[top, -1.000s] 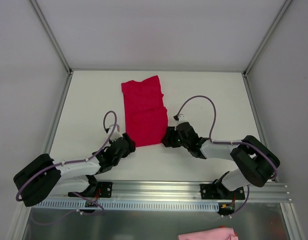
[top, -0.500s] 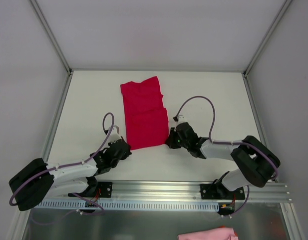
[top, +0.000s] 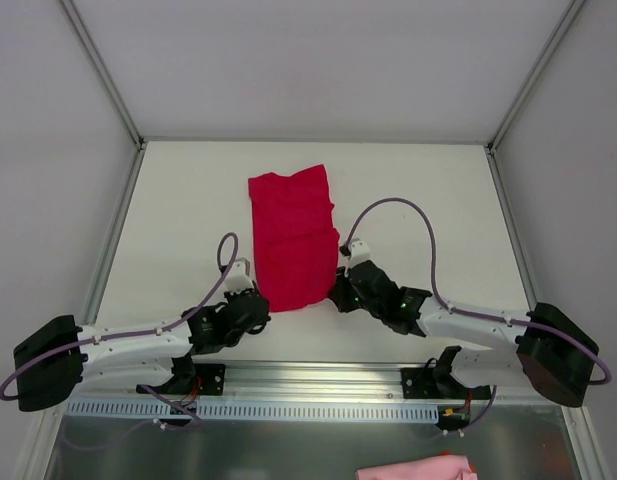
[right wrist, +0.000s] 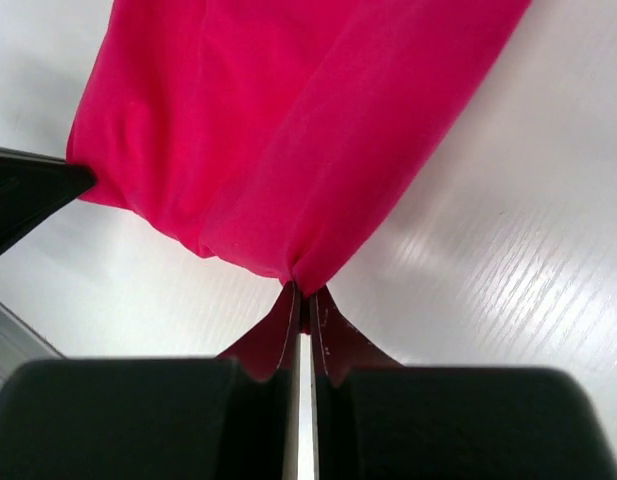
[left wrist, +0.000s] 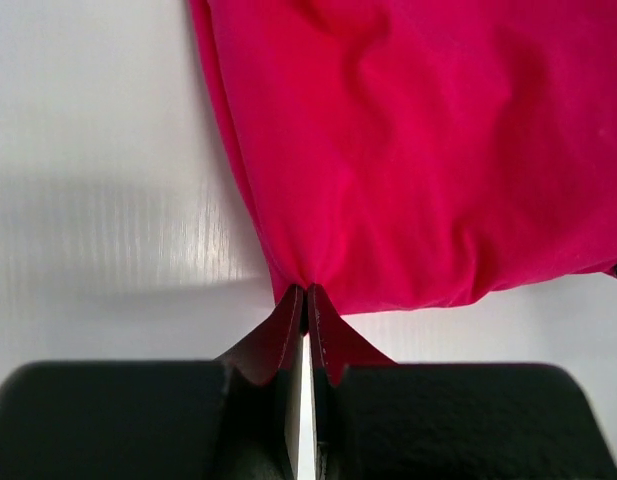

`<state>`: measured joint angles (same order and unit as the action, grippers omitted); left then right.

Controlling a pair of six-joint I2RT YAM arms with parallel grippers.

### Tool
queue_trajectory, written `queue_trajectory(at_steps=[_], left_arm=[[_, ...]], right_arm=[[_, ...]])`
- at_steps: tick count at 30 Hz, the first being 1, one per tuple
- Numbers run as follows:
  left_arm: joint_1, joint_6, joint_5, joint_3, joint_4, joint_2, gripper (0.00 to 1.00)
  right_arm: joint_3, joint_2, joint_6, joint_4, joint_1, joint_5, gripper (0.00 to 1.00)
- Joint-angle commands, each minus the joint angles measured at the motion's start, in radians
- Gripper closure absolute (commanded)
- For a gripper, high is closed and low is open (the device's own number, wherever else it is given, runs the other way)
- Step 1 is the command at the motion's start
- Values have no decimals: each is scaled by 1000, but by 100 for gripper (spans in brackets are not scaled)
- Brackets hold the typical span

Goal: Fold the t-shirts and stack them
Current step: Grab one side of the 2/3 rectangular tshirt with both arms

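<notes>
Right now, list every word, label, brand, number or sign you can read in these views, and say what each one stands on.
None: no word, label, brand, number or sign can be read in any view.
The red t-shirt is plain, with no print showing.
The white table carries no marks.
The left claw and right claw, both shut on the shirt's near edge, show no lettering.

The shirt lies as a strip down the middle of the table, with bare white surface open on either side of it and beyond its far edge up to the back wall. Its near corners are taken by the left gripper and right gripper, both pinched onto the cloth, so the two arms crowd the near middle. Side walls and slanted posts close the table left and right, and the rail bounds it near.
</notes>
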<state>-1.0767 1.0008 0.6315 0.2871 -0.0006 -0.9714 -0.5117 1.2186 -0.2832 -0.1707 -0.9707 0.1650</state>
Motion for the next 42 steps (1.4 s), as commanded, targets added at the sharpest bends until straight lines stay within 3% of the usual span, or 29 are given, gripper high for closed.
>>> queue_trajectory(at_steps=[1, 12, 26, 34, 42], left_arm=[[-66, 73, 106, 75, -137, 20, 100], [-368, 373, 384, 328, -654, 37, 100], [-471, 725, 479, 478, -1084, -66, 100], [-471, 745, 527, 514, -1138, -61, 100], [-453, 762, 603, 567, -1207, -87, 100]], right_arm=[[-10, -62, 15, 79, -61, 108, 99], [-65, -255, -27, 355, -233, 378, 99], [-139, -355, -8, 485, -280, 461, 99], [-289, -220, 72, 514, -273, 533, 99], [-366, -163, 113, 522, -211, 510, 99]])
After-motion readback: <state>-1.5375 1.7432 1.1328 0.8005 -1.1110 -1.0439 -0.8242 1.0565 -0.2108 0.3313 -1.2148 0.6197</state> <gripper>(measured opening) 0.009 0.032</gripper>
